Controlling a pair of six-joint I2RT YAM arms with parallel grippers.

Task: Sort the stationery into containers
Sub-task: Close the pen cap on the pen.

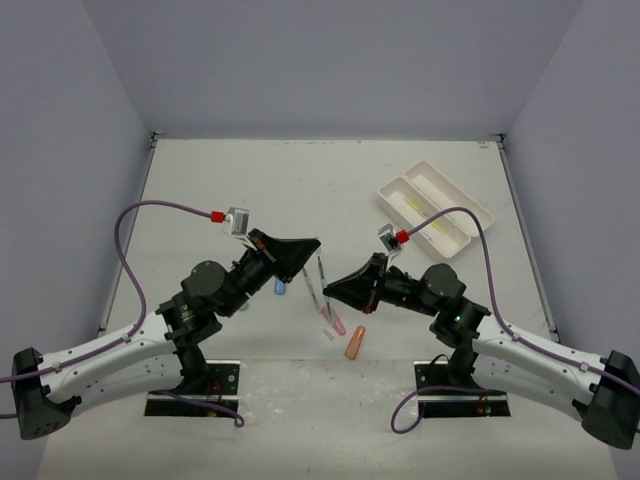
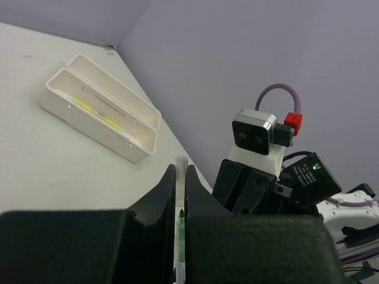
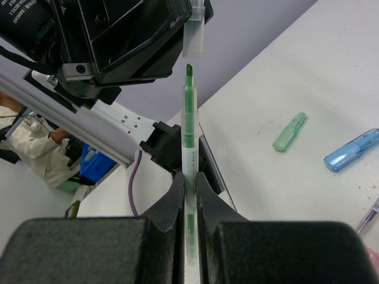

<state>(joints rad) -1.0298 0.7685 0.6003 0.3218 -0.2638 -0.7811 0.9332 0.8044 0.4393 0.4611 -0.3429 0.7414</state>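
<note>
White counter [image 1: 250, 190] carries everything here, with the two arms bolted at its near edge and leaning in toward each other over the middle. The left arm [image 1: 110, 350] and the right arm [image 1: 520, 345] meet almost nose to nose, which makes sense only if they are working on one object together.

Far off to the right sits the tray [image 2: 95, 131], a shallow white box split into two long compartments. Yellow pens [image 2: 83, 105] lie in one of them. The other looks bare from where I stand.

The right hand [image 3: 189, 183] is closed tight on a green pen [image 3: 189, 118], gripping the lower barrel so the bare tip points straight up at its partner. Holding it low leaves the whole upper end free. The left hand [image 2: 180, 183] is pinched shut on a clear cap [image 3: 196, 32], which pokes out past its fingertips. The cap hangs just above the pen's tip, close but not on it, and slightly to one side. My guess is that the pen is being capped before it goes to the tray, and that the cap needs a small sideways nudge to line up.

Well below them on the counter lie a thin pen [image 1: 320, 285], a pink marker [image 1: 337, 322] and an orange marker [image 1: 355, 342], not yet sorted. The right wrist view also catches a stubby green piece [image 3: 289, 132] and a blue piece [image 3: 352, 150] lying apart.
</note>
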